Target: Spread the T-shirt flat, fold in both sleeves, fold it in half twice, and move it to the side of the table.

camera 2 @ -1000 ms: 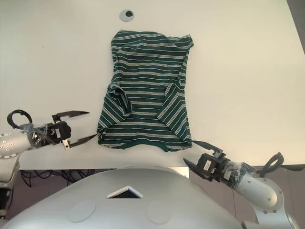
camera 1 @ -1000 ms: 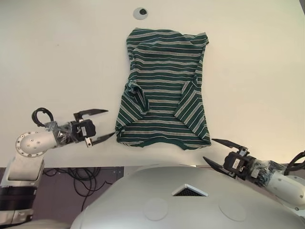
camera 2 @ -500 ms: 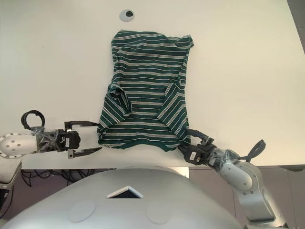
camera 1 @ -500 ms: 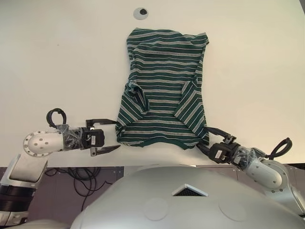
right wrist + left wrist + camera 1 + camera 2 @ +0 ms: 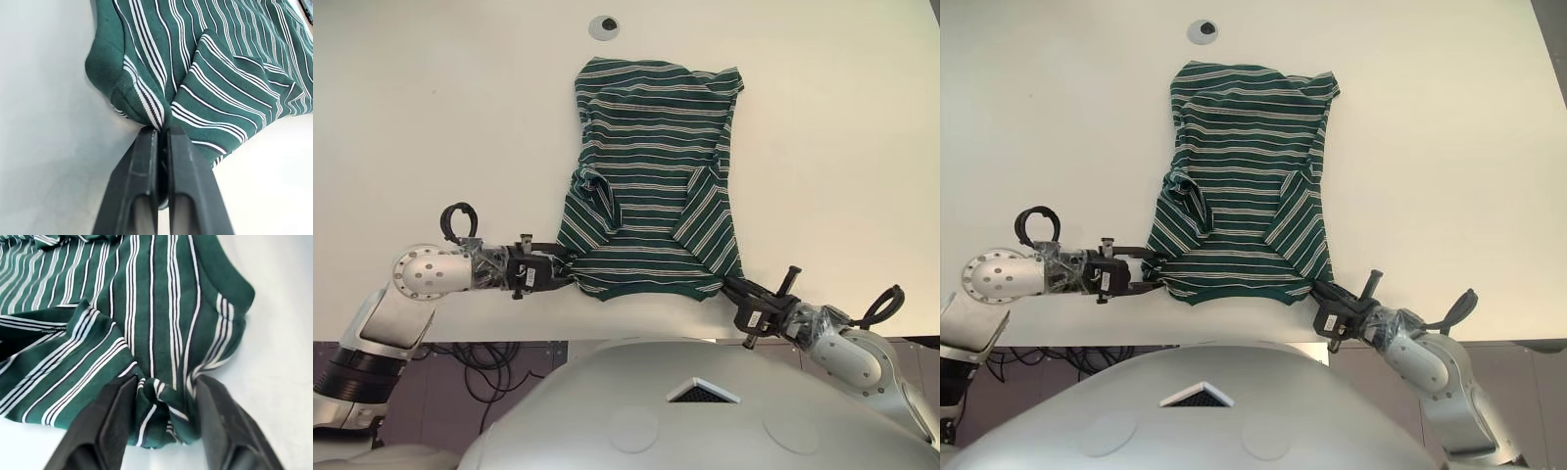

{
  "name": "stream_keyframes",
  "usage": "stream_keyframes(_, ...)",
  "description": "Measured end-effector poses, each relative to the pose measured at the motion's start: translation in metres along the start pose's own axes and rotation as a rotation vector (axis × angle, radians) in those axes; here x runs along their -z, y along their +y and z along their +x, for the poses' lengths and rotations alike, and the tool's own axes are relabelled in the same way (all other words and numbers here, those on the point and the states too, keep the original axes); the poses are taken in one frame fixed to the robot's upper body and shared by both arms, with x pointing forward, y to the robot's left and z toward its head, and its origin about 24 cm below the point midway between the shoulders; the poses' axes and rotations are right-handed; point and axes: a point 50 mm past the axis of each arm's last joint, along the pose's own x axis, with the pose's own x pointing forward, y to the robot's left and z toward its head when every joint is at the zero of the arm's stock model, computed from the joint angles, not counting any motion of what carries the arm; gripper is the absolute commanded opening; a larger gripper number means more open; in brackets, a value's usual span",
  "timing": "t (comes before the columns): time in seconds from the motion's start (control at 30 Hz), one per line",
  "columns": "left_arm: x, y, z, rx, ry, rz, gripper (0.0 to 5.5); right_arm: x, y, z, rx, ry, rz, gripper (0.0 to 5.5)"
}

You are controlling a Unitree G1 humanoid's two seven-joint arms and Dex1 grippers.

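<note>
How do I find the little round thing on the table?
Start at the white table and find the green striped T-shirt in its middle. Just beyond the shirt's far edge, toward the robot's left, sits a disc: small, round and grey, not big and striped.

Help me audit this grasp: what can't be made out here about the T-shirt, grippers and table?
- Right wrist view: the right gripper, shut on a T-shirt corner; its fingers hide how many layers they hold.
- Left wrist view: cloth bunched in the left gripper hides the shoulder corner itself.
- Head views: the round thing far across the table is too small to identify.
</note>
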Motion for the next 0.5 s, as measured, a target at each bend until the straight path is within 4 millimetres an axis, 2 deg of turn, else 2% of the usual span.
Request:
stream_keyframes(0.13,-0.001,0.001,-0.002,0.033,0.02,-0.051,1.0,0.001,-0.005,-0.003,0.007,0.013,0.028,0.0)
stream_keyframes(0.27,-0.001,-0.007,-0.021,0.139,0.061,-0.156,0.4,-0.011,0.009,-0.021,-0.133,-0.01,0.146,0.0)
stream_keyframes(0.33,-0.01,-0.014,-0.027,0.19,0.009,-0.203,0.12,-0.017,0.005,-0.029,-0.141,-0.027,0.165,0.0)
stream_keyframes(0.5,-0.048,-0.019,-0.042,0.255,-0.229,-0.251,0.08,-0.039,0.005,-0.054,-0.225,-0.078,0.219,0.0)
